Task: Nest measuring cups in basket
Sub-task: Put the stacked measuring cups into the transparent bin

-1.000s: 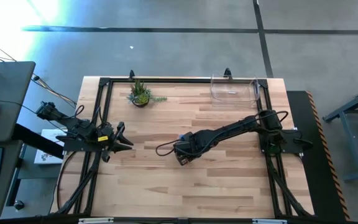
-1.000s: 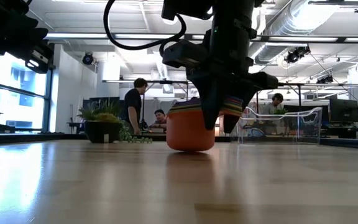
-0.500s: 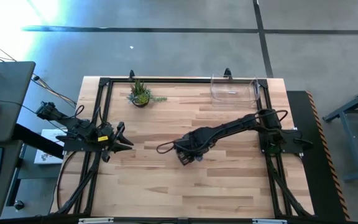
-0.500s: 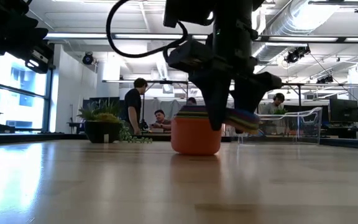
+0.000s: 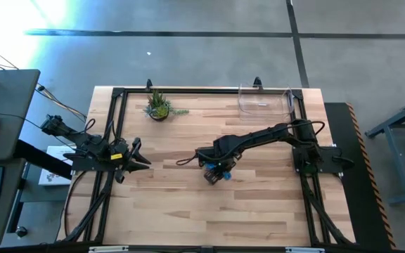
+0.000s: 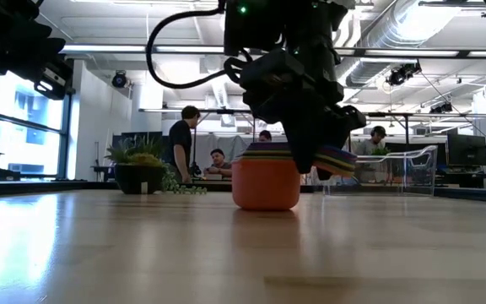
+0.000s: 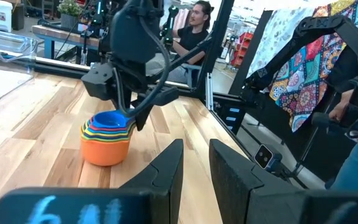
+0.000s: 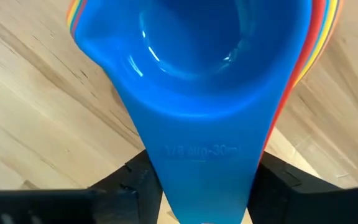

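The measuring cups (image 6: 266, 184) are nested into one stack, orange-red outermost and blue (image 8: 197, 56) innermost, standing on its base near the middle of the table (image 5: 188, 211). My right gripper (image 8: 207, 186) points down over the stack's handle side, with the stacked handles (image 6: 337, 160) between its fingers. The clear basket (image 5: 264, 100) stands at the table's far right corner, away from the stack. My left gripper (image 5: 140, 160) waits level at the left edge, open, holding nothing. My right gripper has the stacked flat handles (image 8: 166, 180) between its two fingers, one finger at each long edge. The fingers (image 8: 143, 183) come from above, slanting down, and lie across the handles. The stack stands upright with its orange-red base on the table.
A small potted green plant (image 5: 159, 107) stands at the far left of the table. Black frame rails (image 5: 111, 126) run along the table's edges. People sit and stand in the room beyond the far edge.
My right gripper has shifted a little toward the table's right edge and rolled its wrist over the handles. The stack, tipped a second ago, now stands flat on the table, slightly further right.
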